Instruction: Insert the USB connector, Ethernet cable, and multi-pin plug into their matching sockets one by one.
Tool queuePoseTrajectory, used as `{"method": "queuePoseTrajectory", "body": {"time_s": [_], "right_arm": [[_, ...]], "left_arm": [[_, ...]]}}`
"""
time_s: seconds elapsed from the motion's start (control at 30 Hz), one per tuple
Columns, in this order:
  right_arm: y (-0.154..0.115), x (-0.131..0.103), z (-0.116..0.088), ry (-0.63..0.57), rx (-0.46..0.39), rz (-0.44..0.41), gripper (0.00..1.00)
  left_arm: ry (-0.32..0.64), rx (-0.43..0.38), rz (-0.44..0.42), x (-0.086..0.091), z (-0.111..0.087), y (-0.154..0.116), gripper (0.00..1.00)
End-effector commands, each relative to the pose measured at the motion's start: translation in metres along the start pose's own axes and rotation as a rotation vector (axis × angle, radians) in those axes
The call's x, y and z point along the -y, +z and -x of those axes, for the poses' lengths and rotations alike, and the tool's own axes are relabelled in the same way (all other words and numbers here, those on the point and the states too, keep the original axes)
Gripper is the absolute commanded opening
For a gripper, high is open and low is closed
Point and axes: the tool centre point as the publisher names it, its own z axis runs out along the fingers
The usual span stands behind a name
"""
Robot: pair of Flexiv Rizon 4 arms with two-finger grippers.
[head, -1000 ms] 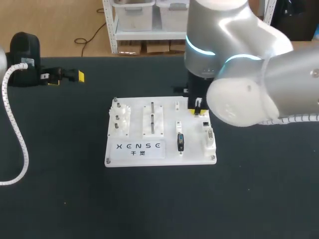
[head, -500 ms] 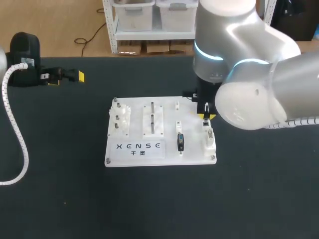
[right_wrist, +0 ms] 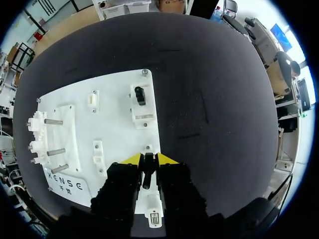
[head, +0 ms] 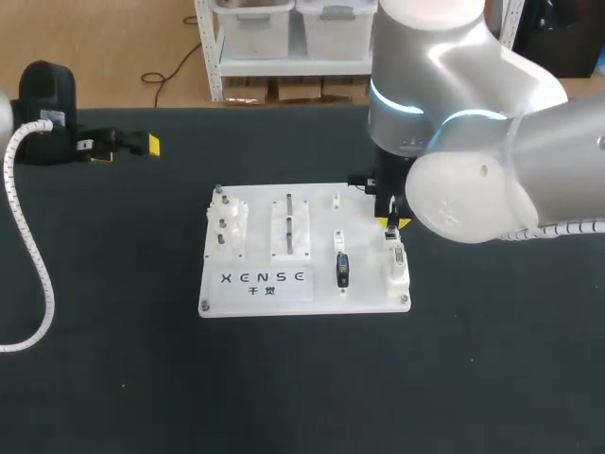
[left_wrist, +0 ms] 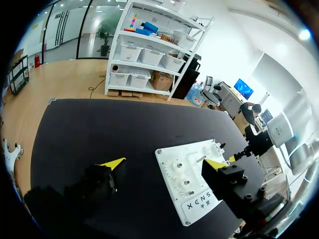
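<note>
From the head view, a flat white plastic board [head: 302,251] lies on the matte black table [head: 473,378]. A small black rectangular connector [head: 342,270] stands on the board right of its middle. The glossy silver right arm [head: 473,142] reaches over the board's far right part, with the right gripper [head: 389,220] pointing down there. The left gripper [head: 128,144] sits well apart, near the table's far left.

In the left wrist view, the left gripper [left_wrist: 164,163] has its blocky black fingers spread wide with nothing between them. The board [left_wrist: 192,184] lies ahead.

In the right wrist view, the right gripper [right_wrist: 148,159] is clamped on a slim black plug [right_wrist: 146,174], above the board's [right_wrist: 114,119] right edge. A white socket block [right_wrist: 153,215] sits under it.
</note>
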Motion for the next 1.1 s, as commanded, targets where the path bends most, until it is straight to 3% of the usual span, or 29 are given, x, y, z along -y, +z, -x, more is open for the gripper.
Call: {"method": "queuePoseTrajectory", "body": {"time_s": [0.03, 1.1], "right_arm": [[0.0, -0.001, -0.001, -0.002, 0.0, 0.003, 0.0], [0.015, 0.005, -0.007, 0.009, -0.021, -0.031, 0.0]], "left_arm": [[0.0, 0.0, 0.0, 0.0, 0.0, 0.0, 1.0], [0.0, 0.0, 0.0, 0.0, 0.0, 0.0, 1.0]]}}
